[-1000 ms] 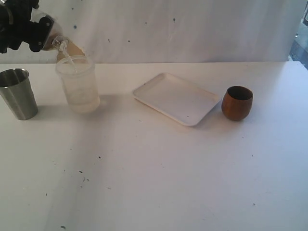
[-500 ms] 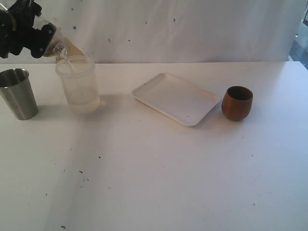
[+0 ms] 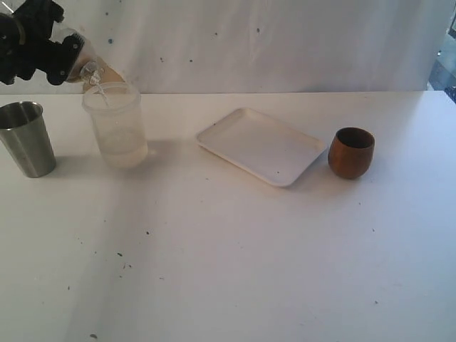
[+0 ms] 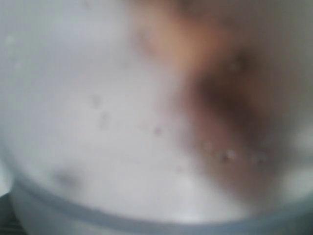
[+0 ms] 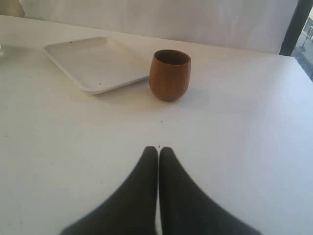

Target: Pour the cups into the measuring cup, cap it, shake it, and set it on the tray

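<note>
Exterior camera: high at 6 o'clock of the table (image 3: 235,271), facing 12, seeing it all. Right wrist camera: low, close, sharing the tray (image 5: 93,63) and wooden cup (image 5: 169,74). Left wrist camera: pressed against a blurred clear tumbler (image 4: 146,122).

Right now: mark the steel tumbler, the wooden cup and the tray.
steel tumbler (image 3: 28,148), exterior view, outer wall.
wooden cup (image 3: 350,157), exterior view, front of its body.
tray (image 3: 262,146), exterior view, bare floor.
</note>
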